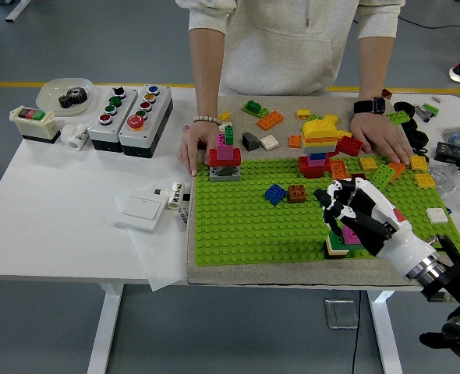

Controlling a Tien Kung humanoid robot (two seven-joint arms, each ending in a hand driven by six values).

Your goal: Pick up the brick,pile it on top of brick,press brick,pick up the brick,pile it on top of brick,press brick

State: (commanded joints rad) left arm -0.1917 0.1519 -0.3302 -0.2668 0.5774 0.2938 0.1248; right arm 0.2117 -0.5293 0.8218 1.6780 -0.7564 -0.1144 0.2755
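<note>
The robot's right hand point(353, 212), fingers curled loosely and holding nothing visible, hovers over the small brick stack point(341, 243) near the green baseplate's point(245, 226) front edge, where an off-centre press could tip or dislodge the stack.

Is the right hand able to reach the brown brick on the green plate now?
Probably yes. The right hand hovers over the green plate, and the brown brick lies just to its left with bare studs between them. Only the blue brick sits close beside it.
</note>
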